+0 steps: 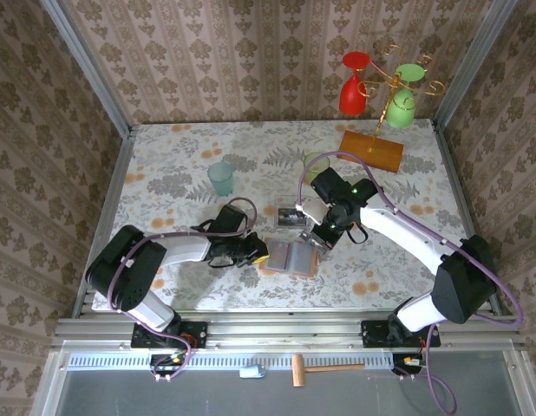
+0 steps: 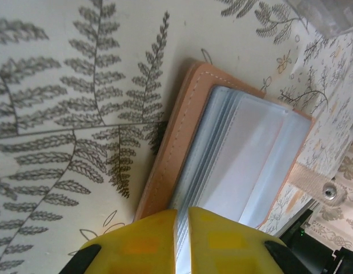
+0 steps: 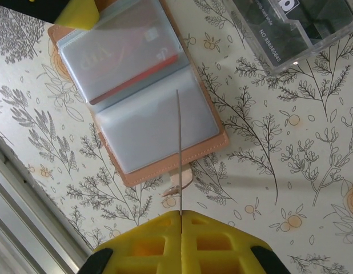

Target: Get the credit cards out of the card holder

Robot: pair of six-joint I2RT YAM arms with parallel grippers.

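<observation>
Now, stage: drawing one card away from the holder, by the look of it; more left to pull.
Card holder (image 1: 290,257): open flat like a book near the middle of the near edge of the bench (image 1: 164,173), clear pockets facing up.
Left fingers (image 2: 159,231): clenched on the pocket leaves at the holder's left edge, apparently to anchor it against the other arm's pull.
Right fingers (image 3: 165,228): clenched on a thin card (image 3: 179,142), seen edge-on above the empty-looking pocket nearest them; far end free of the sleeve or not, cannot tell.
Remaining card (image 3: 128,54): grey with a red band, tucked in the sleeve beside the left fingers.
Clear tray (image 1: 291,213): just beyond the holder toward the far edge, apart from it, dark cards inside; probably the drop place.
Risk: thin sleeves clinging to the card and lifting the holder despite the anchor.
</observation>
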